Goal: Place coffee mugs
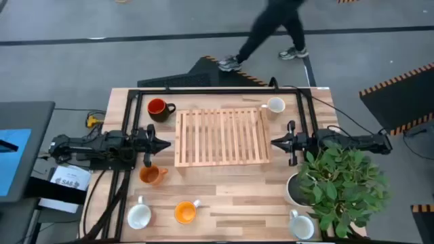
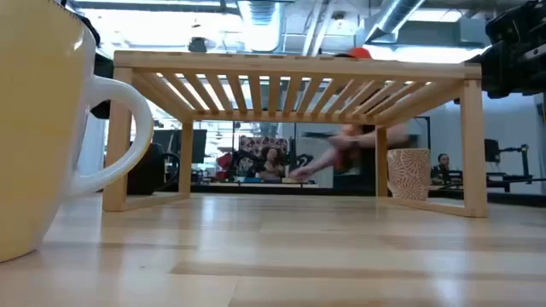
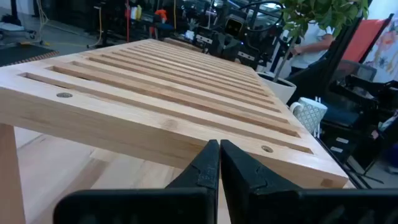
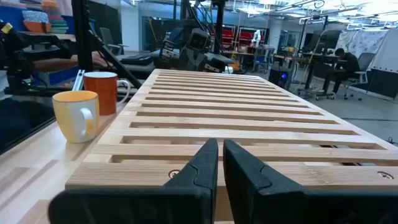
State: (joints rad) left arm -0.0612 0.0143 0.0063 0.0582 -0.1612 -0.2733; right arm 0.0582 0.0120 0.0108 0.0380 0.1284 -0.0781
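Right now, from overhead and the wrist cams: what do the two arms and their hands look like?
Both arms are black, built of chunky jointed segments. The left hand and right hand each end in two dark, wedge-shaped fingers tapering to points, with stepped notches on their upper faces. Black cables run along the table frame near both arms. No markings visible on the arms.

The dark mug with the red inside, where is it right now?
In the high view the dark mug stands on the table's far left part, just beyond the wooden rack's far left corner and ahead of the left gripper.
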